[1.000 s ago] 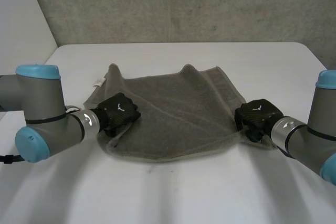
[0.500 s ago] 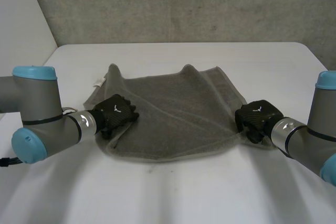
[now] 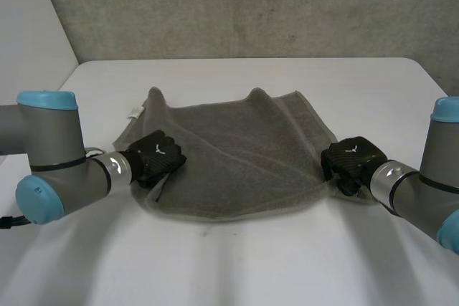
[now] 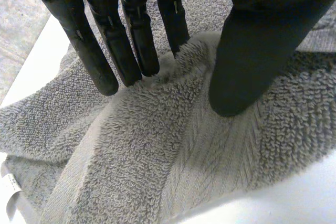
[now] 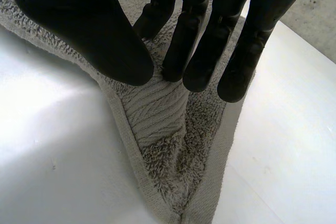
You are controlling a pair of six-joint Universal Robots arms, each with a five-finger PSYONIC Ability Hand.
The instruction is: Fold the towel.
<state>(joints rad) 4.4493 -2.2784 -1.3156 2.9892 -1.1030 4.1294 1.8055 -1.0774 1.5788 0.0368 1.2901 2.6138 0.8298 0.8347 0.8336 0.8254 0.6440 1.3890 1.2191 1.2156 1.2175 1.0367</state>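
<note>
A grey towel (image 3: 237, 155) lies spread and rumpled on the white table (image 3: 287, 263), with its far edge humped up in two places. My left hand (image 3: 158, 157) sits on the towel's near left corner. In the left wrist view a raised ridge of towel (image 4: 157, 156) is bunched between the straight fingers (image 4: 131, 35) and the thumb (image 4: 247, 61). My right hand (image 3: 349, 159) is at the near right corner. There the thumb (image 5: 105, 40) and fingers (image 5: 199, 35) pinch a fold of the towel (image 5: 163, 145), which hangs in a point below them.
A small white label (image 3: 134, 112) sticks out of the towel's far left edge. A grey concrete wall (image 3: 251, 5) stands behind the table's back edge. Bare table surrounds the towel on all sides.
My left hand has slid a little to the left on the towel and its fingers have drawn in, bunching the near left edge. The right hand has stayed where it was.
</note>
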